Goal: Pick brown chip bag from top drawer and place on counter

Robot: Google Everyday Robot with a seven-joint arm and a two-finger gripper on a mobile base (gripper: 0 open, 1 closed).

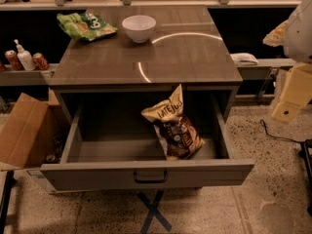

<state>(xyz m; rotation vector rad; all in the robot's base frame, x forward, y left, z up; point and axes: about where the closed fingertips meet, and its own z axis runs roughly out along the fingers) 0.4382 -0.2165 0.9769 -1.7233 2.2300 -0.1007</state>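
Observation:
The top drawer is pulled open, its flat front panel and dark handle facing me. The brown chip bag lies inside it at the right of middle, tan top leaning up against the back and dark brown half pointing to the front. The counter is the glossy top above the drawer. My gripper hangs at the far right edge of the view, off to the right of the cabinet, well away from the bag and holding nothing that I can see.
A green chip bag and a white bowl sit at the back of the counter. A side shelf at the left holds cans and a pump bottle. A cardboard box stands on the floor at the left.

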